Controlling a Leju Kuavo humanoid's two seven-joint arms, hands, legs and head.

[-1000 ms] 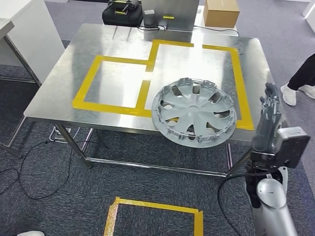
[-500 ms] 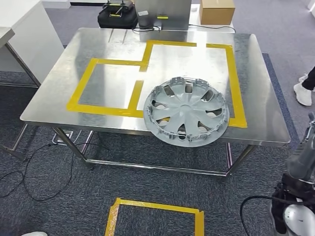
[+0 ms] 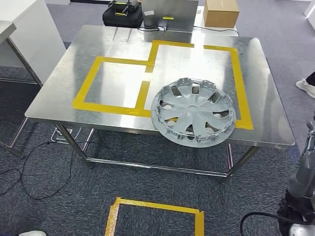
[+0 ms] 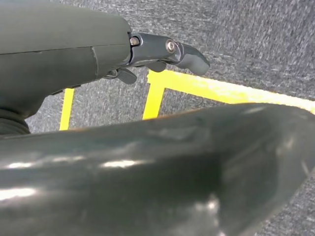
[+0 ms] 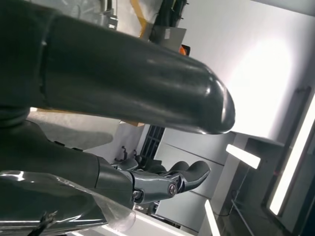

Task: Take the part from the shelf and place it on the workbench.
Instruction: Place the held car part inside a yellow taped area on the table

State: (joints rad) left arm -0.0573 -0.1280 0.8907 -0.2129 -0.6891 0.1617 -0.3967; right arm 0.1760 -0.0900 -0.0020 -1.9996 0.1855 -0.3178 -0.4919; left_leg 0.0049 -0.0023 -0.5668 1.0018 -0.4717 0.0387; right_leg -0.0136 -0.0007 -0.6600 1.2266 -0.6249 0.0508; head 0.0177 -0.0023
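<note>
Grey carpet is surrounding the steel workbench (image 3: 74, 93), where the silver plastic wheel cover (image 3: 194, 111) is lying, overhanging its near edge. Probably light, springy; best gripped by the rim. Both hands (image 4: 163, 51) (image 5: 167, 183) are hanging empty, fingers extended.

Workbench (image 3: 260, 98) – brushed, shiny metal with matt yellow tape (image 3: 111, 108); hubcap (image 3: 194, 112) – silver-grey plastic look; floor carpet (image 3: 148, 191) rough; cardboard box (image 3: 220, 11) matt
</note>
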